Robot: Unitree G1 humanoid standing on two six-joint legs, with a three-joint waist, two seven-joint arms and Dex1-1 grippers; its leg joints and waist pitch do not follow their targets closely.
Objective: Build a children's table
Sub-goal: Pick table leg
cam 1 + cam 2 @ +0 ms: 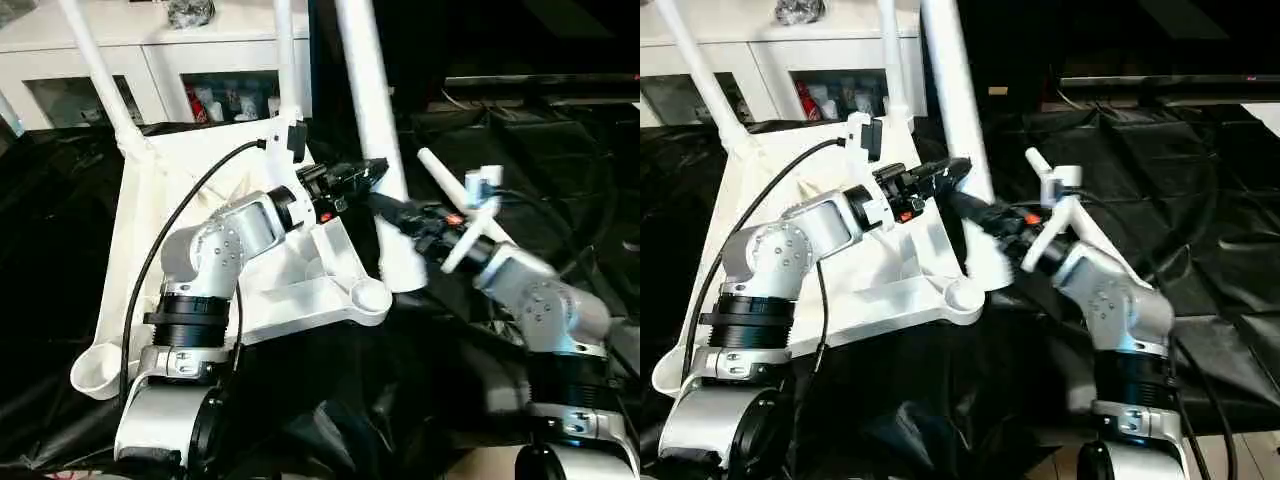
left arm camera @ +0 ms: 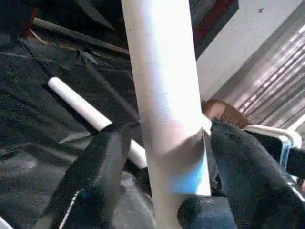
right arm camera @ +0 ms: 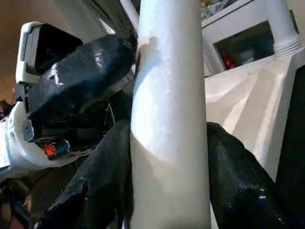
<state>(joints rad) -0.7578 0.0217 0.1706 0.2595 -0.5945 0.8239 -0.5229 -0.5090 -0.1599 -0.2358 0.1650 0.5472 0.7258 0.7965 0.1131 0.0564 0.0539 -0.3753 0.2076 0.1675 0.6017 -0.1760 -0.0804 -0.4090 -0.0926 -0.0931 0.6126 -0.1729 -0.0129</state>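
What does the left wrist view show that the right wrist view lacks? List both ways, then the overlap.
Left wrist: a loose leg lying on the black sheet. Right wrist: the tabletop's underside, a seated leg and the cabinet. Both: the upright leg, close up, gripped by the right hand.

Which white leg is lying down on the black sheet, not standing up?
The loose tube leg lying flat on the black sheet beyond the right end effector. Two other legs stand upright from the upside-down table top; the third is held beside it.
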